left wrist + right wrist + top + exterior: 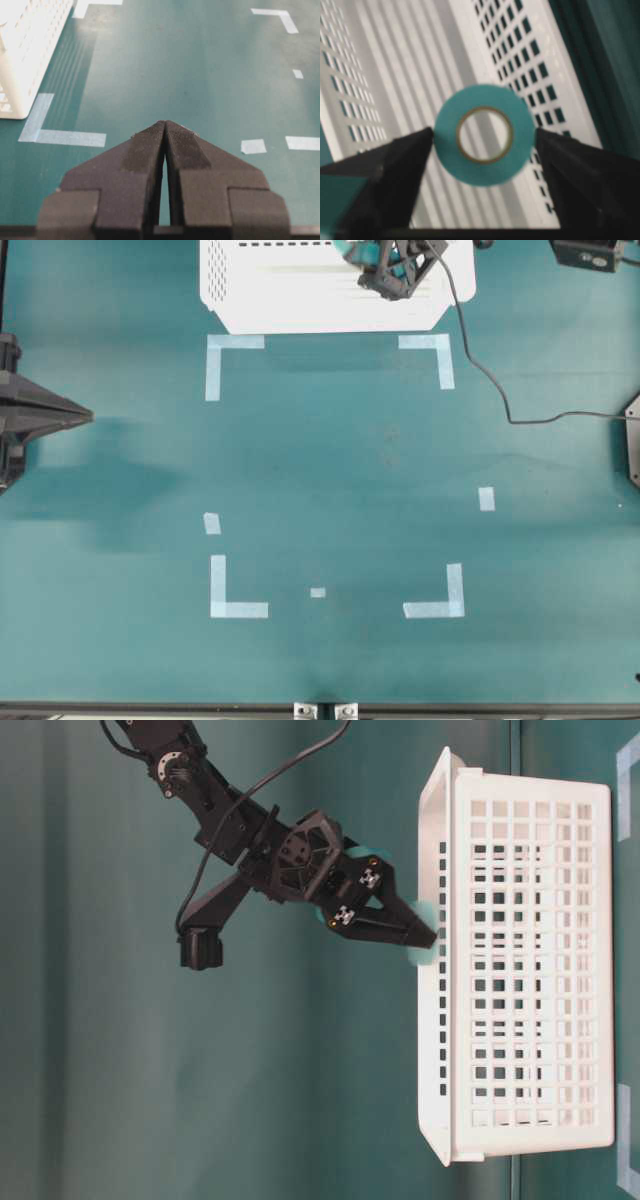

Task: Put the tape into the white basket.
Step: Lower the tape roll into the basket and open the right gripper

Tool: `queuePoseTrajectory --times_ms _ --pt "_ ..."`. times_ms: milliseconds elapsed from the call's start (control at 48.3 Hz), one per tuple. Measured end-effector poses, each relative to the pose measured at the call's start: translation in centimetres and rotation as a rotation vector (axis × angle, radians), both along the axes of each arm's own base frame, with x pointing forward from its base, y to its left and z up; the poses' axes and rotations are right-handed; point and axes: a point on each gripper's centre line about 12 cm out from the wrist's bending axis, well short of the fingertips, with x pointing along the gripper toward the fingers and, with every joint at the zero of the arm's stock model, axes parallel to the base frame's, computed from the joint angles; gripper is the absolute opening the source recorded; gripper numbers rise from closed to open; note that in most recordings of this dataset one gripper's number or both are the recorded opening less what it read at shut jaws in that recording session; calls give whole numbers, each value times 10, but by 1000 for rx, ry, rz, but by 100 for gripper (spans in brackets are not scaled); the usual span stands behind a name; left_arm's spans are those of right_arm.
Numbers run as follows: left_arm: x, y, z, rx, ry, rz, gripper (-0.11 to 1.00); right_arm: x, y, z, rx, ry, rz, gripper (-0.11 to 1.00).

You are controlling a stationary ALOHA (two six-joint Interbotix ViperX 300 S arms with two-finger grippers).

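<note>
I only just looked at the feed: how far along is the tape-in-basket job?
Nearly done. The right gripper has carried the tape over the basket, so pickup and transport look finished. In hand: the release. In the right wrist view the fingers stand on either side of the roll, seemingly just off it, with the basket's ribbed floor below. Left: the tape settling on that floor and the arm pulling out. The left gripper sits shut, away from the basket.

teal table (330,460), pale-blue tape corner marks (235,600); soft shadows
</note>
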Motion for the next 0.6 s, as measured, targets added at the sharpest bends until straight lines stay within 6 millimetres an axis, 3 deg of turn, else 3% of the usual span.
queuePoseTrajectory --times_ms 124,601 --pt "0 0 0 0 2 2 -11 -4 1 0 -5 6 3 90" --pt "0 1 0 -2 0 8 -11 -14 15 23 -30 -56 21 91"
